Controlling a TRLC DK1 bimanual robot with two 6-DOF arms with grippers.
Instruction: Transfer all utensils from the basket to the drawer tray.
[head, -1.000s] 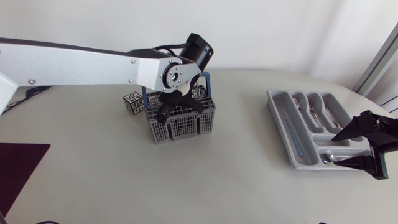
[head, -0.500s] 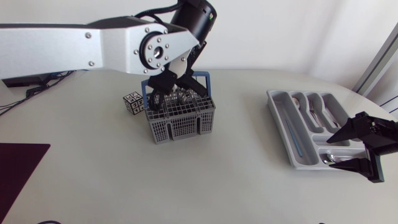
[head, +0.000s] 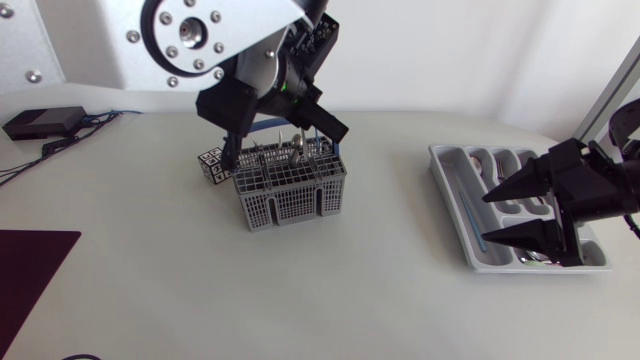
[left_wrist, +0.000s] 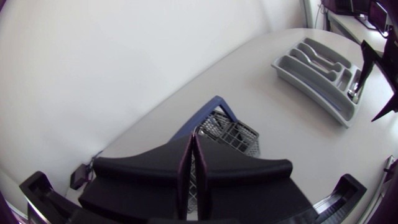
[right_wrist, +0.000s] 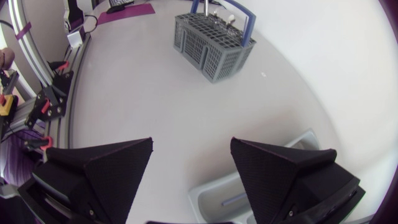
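Observation:
The grey wire basket (head: 290, 192) with a blue handle stands mid-table, several utensils (head: 297, 150) upright in it. My left gripper (head: 282, 112) hangs above the basket, shut, and I see nothing between its fingers (left_wrist: 189, 155). The left wrist view looks down past them onto the basket (left_wrist: 231, 134). At the right lies the grey drawer tray (head: 450, 170), holding spoons (head: 505, 177) and a blue utensil (head: 470, 215). My right gripper (head: 487, 218) hovers over the tray's near end, open and empty. In its wrist view the right gripper (right_wrist: 191, 144) shows the tray (right_wrist: 217, 193) under it and the basket (right_wrist: 211, 40) far ahead.
A small patterned cube (head: 213, 163) sits against the basket's left side. A dark mat (head: 30, 270) lies at the table's front left. A black box (head: 40, 120) with cables rests at the back left. Bare tabletop lies between basket and tray.
My left arm has lifted its gripper out of the basket and well above it. My right gripper has risen and shifted left over the tray, still open.

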